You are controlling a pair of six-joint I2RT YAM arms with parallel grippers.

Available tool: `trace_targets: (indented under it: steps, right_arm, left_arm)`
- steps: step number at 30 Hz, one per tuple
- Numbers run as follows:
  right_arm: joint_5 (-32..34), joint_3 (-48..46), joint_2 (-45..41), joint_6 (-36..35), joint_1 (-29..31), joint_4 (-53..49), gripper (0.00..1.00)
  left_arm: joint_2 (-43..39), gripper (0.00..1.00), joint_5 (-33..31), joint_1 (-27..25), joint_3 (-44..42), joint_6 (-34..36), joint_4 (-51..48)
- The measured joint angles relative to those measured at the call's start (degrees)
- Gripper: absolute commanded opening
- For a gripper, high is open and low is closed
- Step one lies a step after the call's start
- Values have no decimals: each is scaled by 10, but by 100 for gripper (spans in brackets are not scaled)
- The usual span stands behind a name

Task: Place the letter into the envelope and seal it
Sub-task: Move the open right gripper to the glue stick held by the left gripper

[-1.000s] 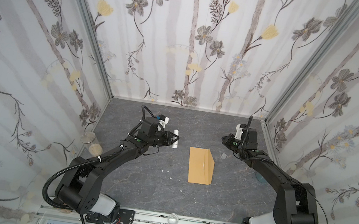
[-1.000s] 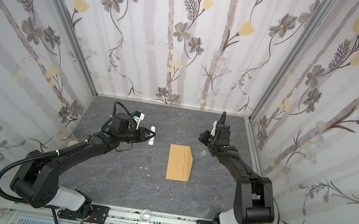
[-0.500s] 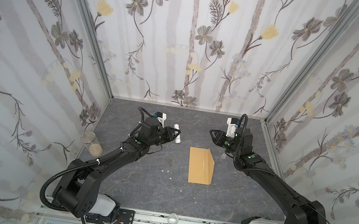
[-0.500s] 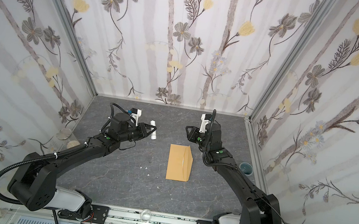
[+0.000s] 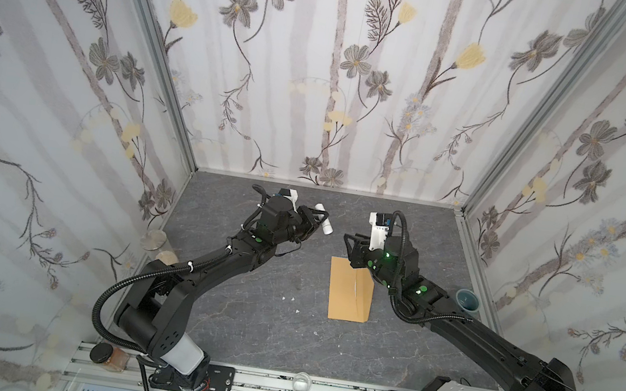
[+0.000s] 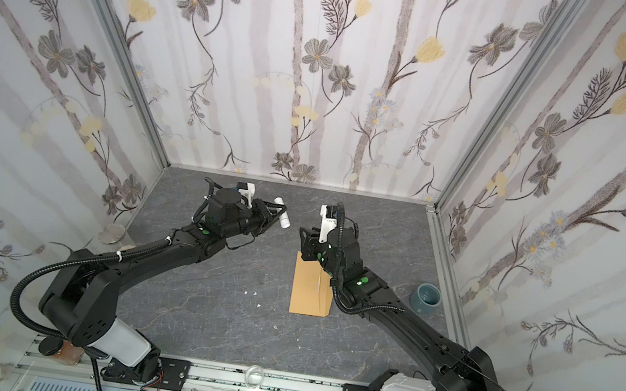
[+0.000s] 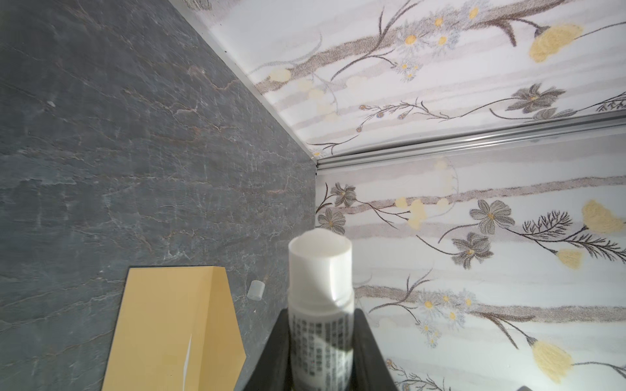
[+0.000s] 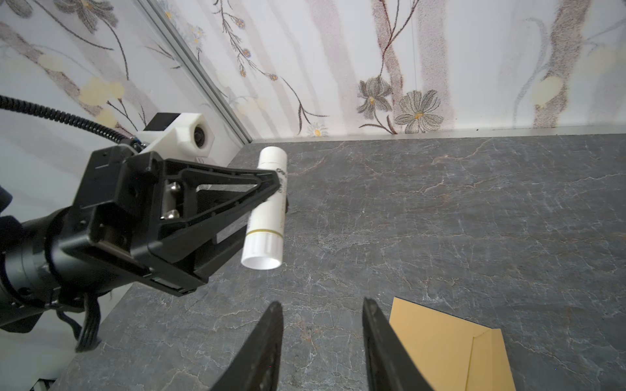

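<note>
Overhead, both black arms (image 5: 216, 270) stretch forward and angle inward. The left gripper (image 5: 315, 219) hangs raised above the rear of the slate table (image 5: 262, 323), clamped around a capped white glue stick (image 8: 264, 233). The right gripper (image 5: 352, 240) hovers facing it, jaws parted and empty, above the far end of the tan envelope (image 5: 349, 294), lying flat mid-table.

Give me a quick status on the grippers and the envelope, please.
Left gripper shut on capped glue stick. Right gripper open, empty. Envelope lies on table, letter unseen. Small whitish object loose beside it.
</note>
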Motion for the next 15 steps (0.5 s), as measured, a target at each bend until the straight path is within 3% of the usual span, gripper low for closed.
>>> trace_targets:
  steps: [15]
  right_arm:
    - [15,50,56,-40,14,10,31]
  left_arm:
    - [44,0,2,-24,45,-40,14]
